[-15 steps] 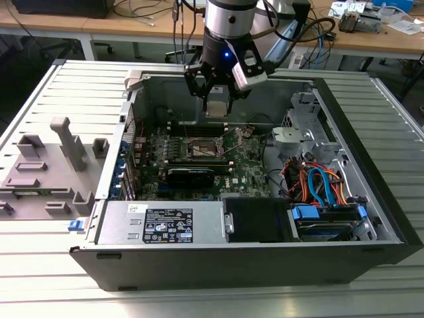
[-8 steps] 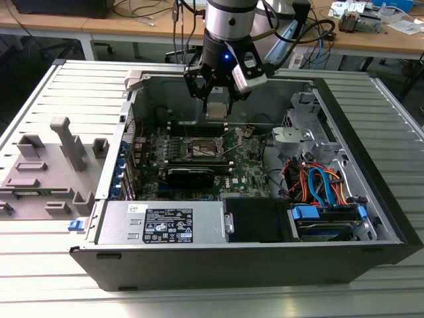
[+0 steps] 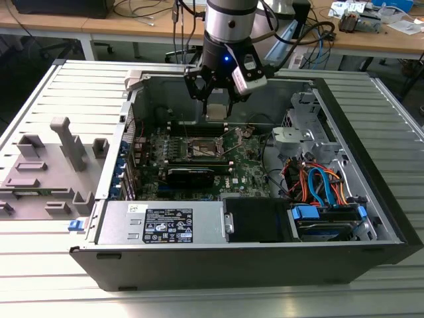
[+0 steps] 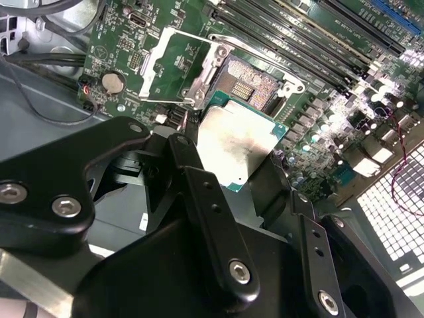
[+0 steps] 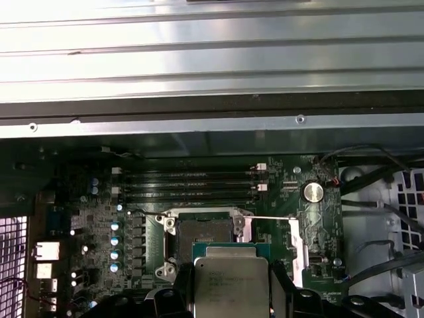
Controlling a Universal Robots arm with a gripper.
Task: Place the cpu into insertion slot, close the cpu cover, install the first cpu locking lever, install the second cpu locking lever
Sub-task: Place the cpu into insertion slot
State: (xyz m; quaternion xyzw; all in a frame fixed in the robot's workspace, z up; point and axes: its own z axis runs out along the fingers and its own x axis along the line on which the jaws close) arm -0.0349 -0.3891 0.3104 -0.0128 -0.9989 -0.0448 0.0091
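— What was hidden or cut off?
— The gripper (image 3: 217, 106) was clenched on the single cpu (image 4: 238, 149), holding it above the motherboard (image 5: 86, 218) and out of the socket. The chip covered part of the one insertion slot (image 5: 205, 237), and the dark fingers (image 4: 202, 185) hid one of the chip's edges.
— And the cpu cover (image 4: 173, 66)?
— One, tilted open beside the slot. Nearby lay what looked like four memory slots (image 5: 189, 189) and one coin battery (image 5: 313, 192).
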